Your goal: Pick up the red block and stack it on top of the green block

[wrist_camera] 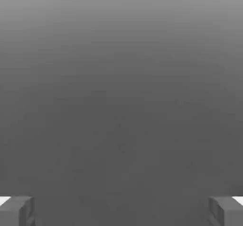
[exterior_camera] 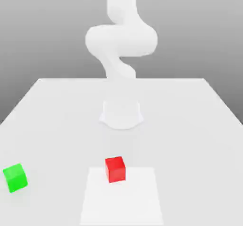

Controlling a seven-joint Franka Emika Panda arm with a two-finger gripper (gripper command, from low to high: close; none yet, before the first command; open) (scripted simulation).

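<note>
The red block is a small matte cube resting on the white table, near the front and about in the middle. The green block, of the same size, sits apart from it at the exterior view's left, close to the table's edge. The white arm rises from its base behind the red block and curls upward, well clear of both cubes. In the hand view my gripper is open, its grey fingertips spread wide with plain grey backdrop between them.
A slightly lighter square patch marks the table surface under the red block, which stands at its back edge. The arm's round base stands at mid-table. The table's left edge runs close to the green block.
</note>
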